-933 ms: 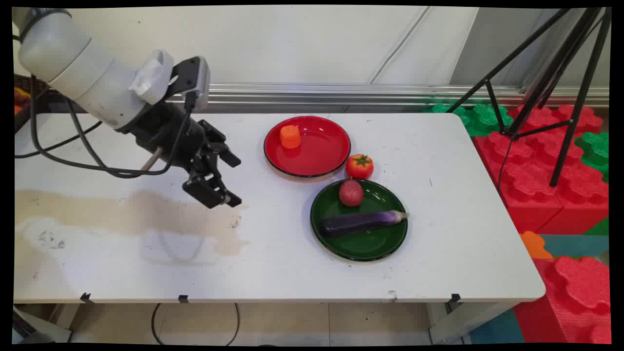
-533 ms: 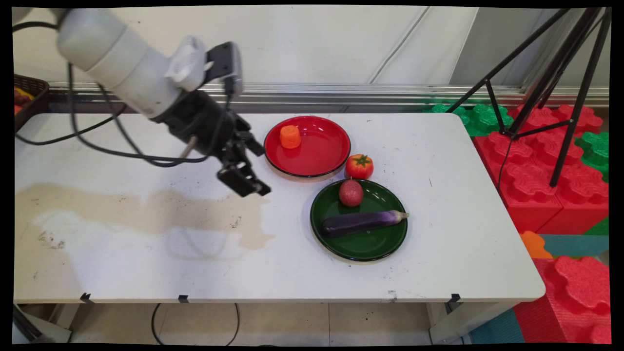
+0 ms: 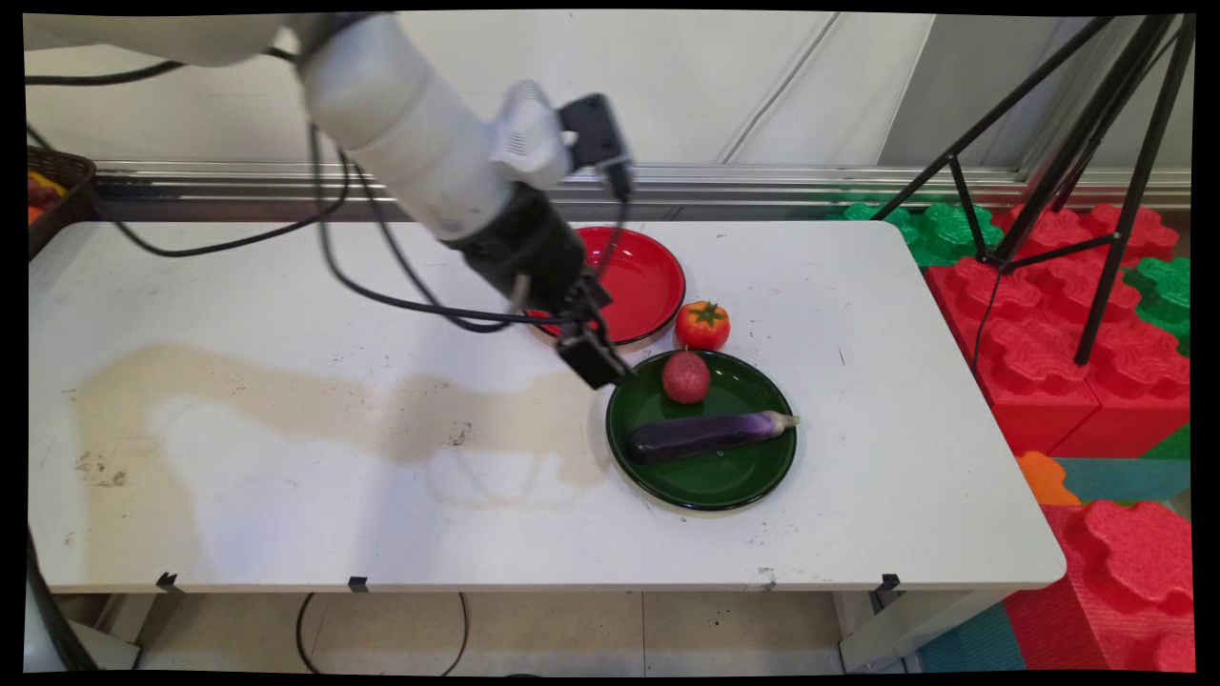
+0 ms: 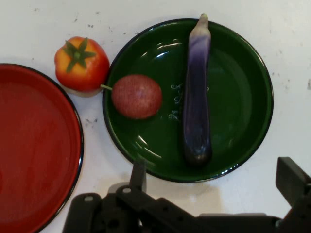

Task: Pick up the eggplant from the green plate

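Count: 2 plates, 1 tomato (image 3: 703, 325), 1 red fruit (image 3: 686, 376), 1 eggplant (image 3: 710, 434). My gripper (image 3: 599, 367) is empty with fingers spread wide, hanging at frame centre over the left rim of the green plate (image 3: 753, 476), just below the red plate (image 3: 648, 281). Fruit and eggplant lie in the green plate, right of my fingers. Table (image 3: 286, 514) bare at left

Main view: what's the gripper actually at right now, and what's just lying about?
At the gripper:
- black two-finger gripper, open, by the round dark green plate's rim
- long purple eggplant, on that plate
- round reddish-brown fruit, on that plate

Lying about:
- red tomato, on the table
- round red plate, partly behind the arm
- black tripod
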You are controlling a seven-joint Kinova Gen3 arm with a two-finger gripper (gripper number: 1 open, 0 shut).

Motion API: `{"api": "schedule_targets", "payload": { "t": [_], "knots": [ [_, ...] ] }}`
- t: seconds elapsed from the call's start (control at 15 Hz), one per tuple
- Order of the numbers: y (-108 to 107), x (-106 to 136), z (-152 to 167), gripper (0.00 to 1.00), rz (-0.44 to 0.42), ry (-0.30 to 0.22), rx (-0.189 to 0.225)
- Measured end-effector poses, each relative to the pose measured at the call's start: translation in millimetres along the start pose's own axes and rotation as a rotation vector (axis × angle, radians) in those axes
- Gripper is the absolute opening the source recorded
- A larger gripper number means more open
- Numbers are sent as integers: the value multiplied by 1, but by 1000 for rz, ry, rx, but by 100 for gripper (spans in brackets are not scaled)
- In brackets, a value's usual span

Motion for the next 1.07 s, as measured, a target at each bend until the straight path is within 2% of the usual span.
{"api": "schedule_targets", "payload": {
  "t": [0.6, 0.73, 1.07],
  "knots": [
    [12, 45, 55, 100, -4, -93, 21],
    [15, 55, 75, 100, -8, -127, 24],
    [20, 65, 112, 100, -29, -196, 24]
  ]
}}
